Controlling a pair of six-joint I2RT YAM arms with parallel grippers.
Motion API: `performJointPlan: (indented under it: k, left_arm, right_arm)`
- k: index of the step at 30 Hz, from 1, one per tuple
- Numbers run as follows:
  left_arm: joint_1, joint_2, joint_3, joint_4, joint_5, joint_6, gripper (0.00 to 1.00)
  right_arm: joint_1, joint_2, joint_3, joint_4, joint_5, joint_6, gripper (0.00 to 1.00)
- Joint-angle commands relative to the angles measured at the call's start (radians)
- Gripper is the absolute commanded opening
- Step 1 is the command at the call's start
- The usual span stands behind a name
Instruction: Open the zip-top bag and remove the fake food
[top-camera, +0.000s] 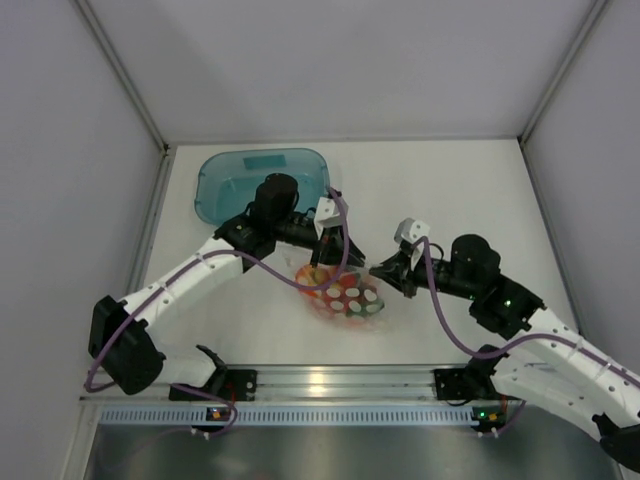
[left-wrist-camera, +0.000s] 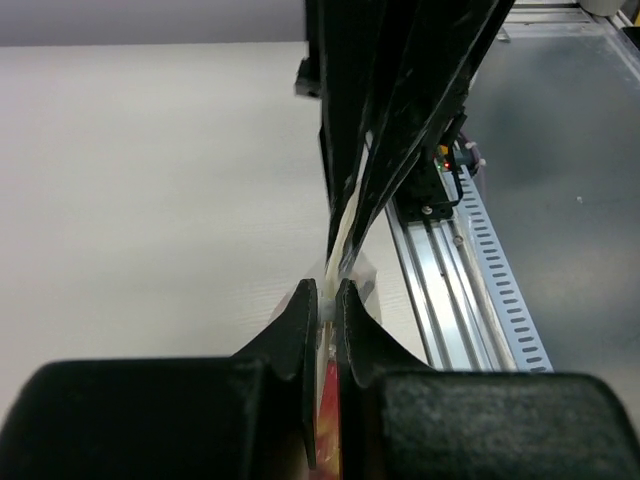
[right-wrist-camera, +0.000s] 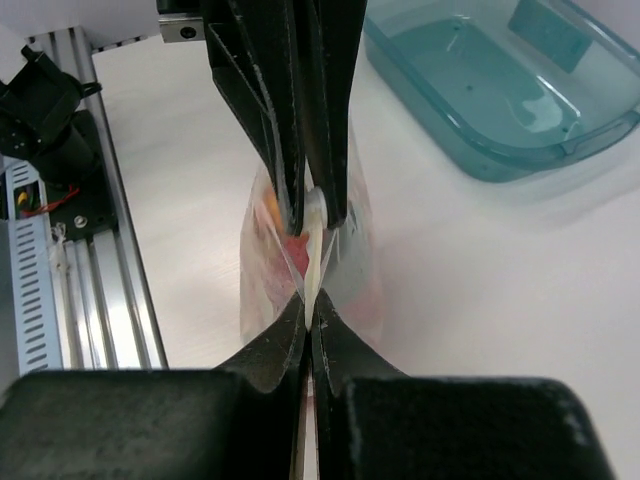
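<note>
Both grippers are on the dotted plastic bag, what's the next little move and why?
Probably ease the left gripper and right gripper apart to peel the zip strip open: each is shut on the top edge of the clear, white-dotted zip-top bag, which looks sealed, red fake food inside.

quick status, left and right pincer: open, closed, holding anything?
Left pincer: closed on the top edge of the clear, white-dotted plastic zip-top bag.
Right pincer: closed on the same bag edge.
</note>
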Motion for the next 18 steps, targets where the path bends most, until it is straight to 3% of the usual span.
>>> performJointPlan:
  k: [1,4,18]
  left_arm:
    - [0.082,-0.016,-0.039,0.025,0.038,0.032,0.0]
    - [0.14,-0.017,-0.072,0.025,-0.006,0.04,0.0]
    - [0.41,-0.026,-0.197,0.038,0.029,0.024,0.0]
  right_arm:
    - [0.014,-0.071,0.021,0.086,0.084,0.022,0.0]
    - [0.014,-0.103,0.026,0.068,0.138,0.037,0.0]
    - [0.016,-0.191,0.119,-0.124,0.359,0.068,0.0]
